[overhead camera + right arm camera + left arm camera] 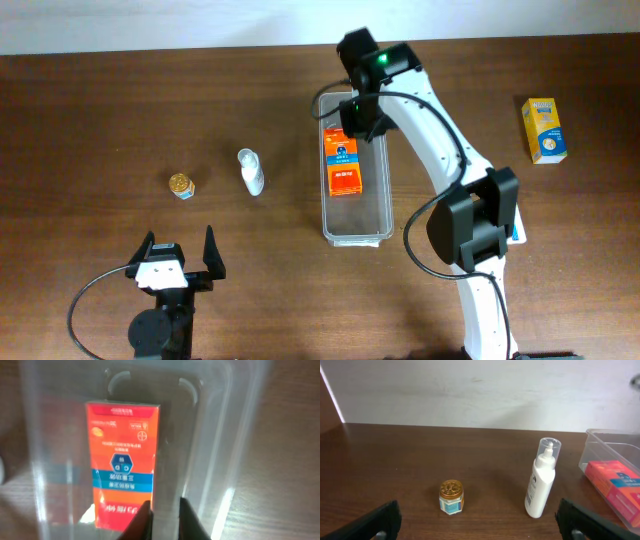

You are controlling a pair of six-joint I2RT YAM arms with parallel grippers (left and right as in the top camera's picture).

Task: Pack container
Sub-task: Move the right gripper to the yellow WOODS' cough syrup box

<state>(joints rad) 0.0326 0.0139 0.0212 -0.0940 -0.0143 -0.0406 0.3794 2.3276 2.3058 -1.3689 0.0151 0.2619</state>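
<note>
**Orange box is down in the bin. Now get that right gripper out clean.**

Your right gripper (165, 507) hangs low over the far end of the container (378, 200), fingers parted only a sliver and gripping nothing. The orange box (343, 160) lies flat on the floor of the container, which sits mid-table. I'd judge the move now is straight up. Clear the rim before you swing, or you risk nudging the box or dragging the bin along. The yellow box (544, 130), well apart on the right, looks like your next easy pick. On the other side, the white bottle (251, 171) sits near the bin's left wall, with the little gold-lidded jar (181, 185) beyond it. The left gripper (180, 240) waits wide open and empty near the front edge of the table. I see nothing between either arm and those items.
</note>
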